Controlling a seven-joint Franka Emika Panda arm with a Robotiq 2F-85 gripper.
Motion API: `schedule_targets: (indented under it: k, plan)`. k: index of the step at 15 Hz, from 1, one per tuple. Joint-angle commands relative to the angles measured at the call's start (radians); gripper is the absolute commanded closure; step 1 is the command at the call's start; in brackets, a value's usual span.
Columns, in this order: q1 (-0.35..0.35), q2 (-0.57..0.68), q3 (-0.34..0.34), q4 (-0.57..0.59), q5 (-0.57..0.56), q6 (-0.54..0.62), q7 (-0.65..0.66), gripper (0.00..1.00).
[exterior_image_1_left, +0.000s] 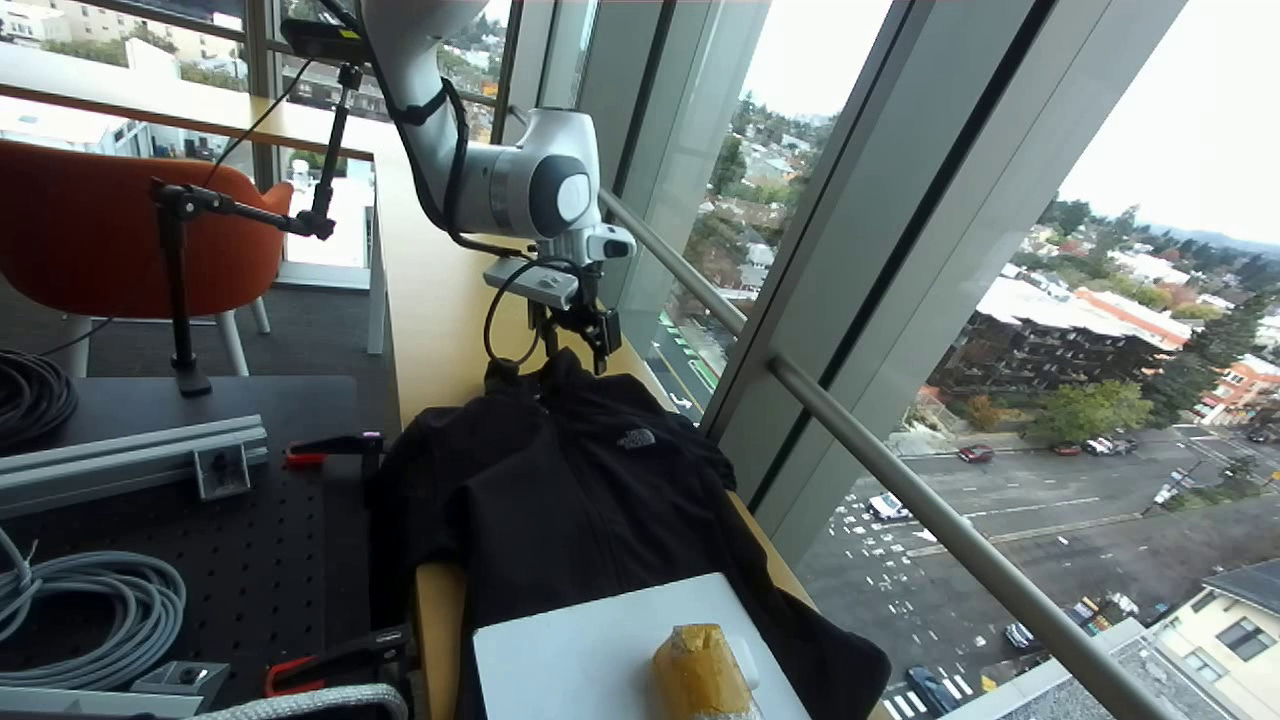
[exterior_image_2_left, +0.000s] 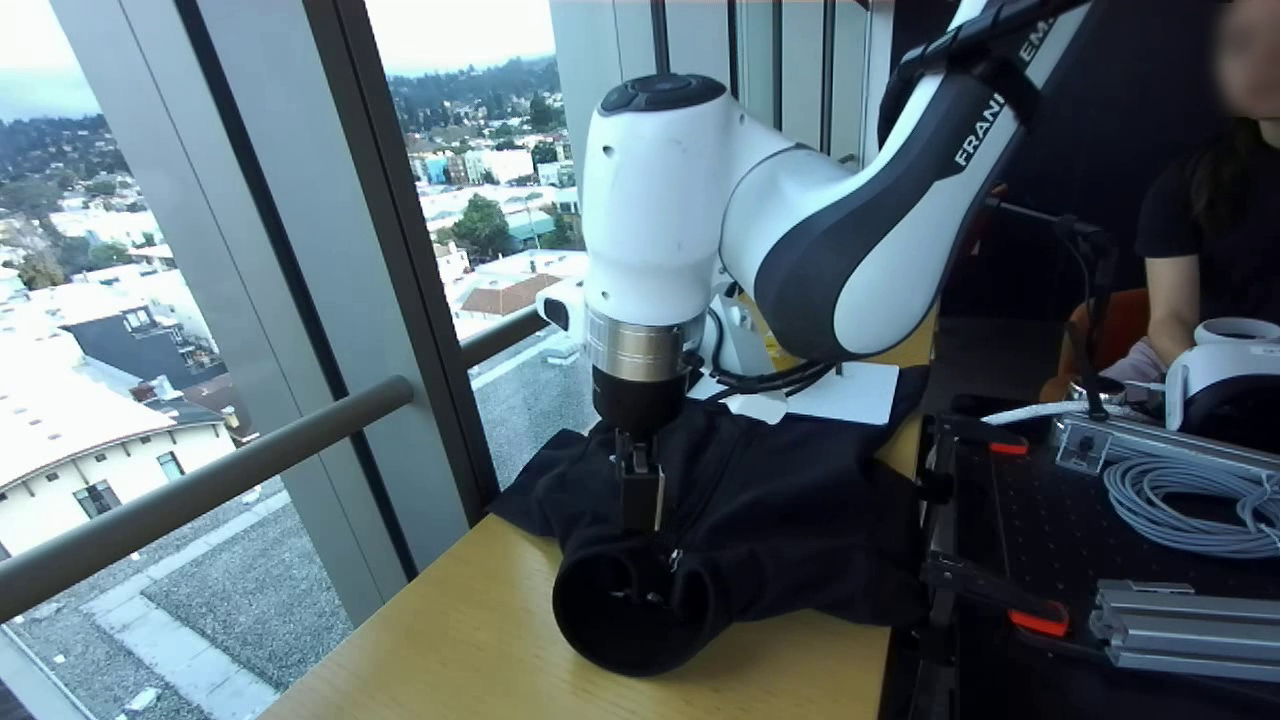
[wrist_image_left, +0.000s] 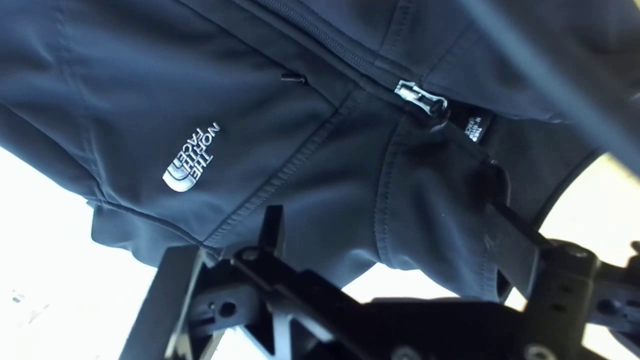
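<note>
Black jacket (exterior_image_1_left: 560, 480) spans counter (exterior_image_2_left: 470, 630) edge to edge; end effector (exterior_image_1_left: 576, 358) at collar (exterior_image_2_left: 640, 645), jaws apart. Apparently lining up; next move likely calls for lowering.

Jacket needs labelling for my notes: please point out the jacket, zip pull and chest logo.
Jacket (exterior_image_1_left: 575, 490): in an exterior view, on its front.
Zip pull (wrist_image_left: 415, 95): in the wrist view, on its metal.
Chest logo (wrist_image_left: 195, 150): in the wrist view, on its lettering.
</note>
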Motion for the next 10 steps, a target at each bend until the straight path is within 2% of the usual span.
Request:
schedule_targets:
  k: [1,5,10]
  plan:
    - [-0.016,0.025,-0.004,0.027,0.073,0.006,0.036,0.0]
    - [-0.015,0.04,0.007,0.031,0.164,-0.002,0.051,0.0]
    - [-0.003,0.078,0.007,0.052,0.219,-0.006,0.072,0.0]
